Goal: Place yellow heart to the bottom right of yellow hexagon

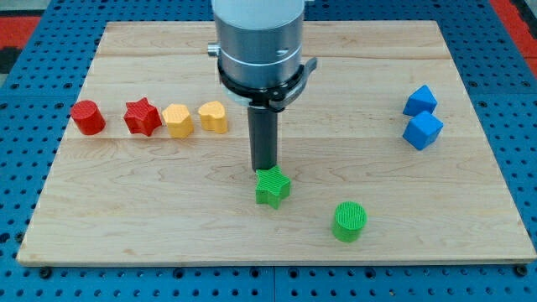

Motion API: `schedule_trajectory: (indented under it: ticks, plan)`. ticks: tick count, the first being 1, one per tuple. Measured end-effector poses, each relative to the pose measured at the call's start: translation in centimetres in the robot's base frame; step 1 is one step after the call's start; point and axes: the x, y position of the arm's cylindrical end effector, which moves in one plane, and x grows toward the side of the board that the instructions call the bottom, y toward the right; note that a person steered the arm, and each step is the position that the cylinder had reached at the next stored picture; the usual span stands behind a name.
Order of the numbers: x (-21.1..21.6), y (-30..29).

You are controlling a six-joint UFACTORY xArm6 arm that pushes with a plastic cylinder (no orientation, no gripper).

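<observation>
The yellow heart [214, 117] lies left of the board's middle, touching or nearly touching the right side of the yellow hexagon [178, 120]. My tip [265, 169] is down and to the right of the heart, right at the top edge of the green star [272, 186]. The rod hangs from the grey arm head [258, 42] at the view's top.
A red star [143, 117] and a red cylinder [87, 117] continue the row to the left of the hexagon. A green cylinder [349, 221] sits at the lower middle. Two blue blocks [419, 101] [422, 130] sit at the right. The wooden board [126, 210] has blue pegboard around it.
</observation>
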Motion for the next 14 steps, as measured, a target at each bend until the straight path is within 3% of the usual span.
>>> schedule_trajectory:
  ticks: [2, 4, 6, 8, 10, 14]
  plan:
    - [-4.6, 7.7]
    - [-12.6, 5.8]
    - [-11.8, -4.6]
    - [-8.8, -10.8]
    - [-9.9, -10.6]
    - [-7.8, -8.9]
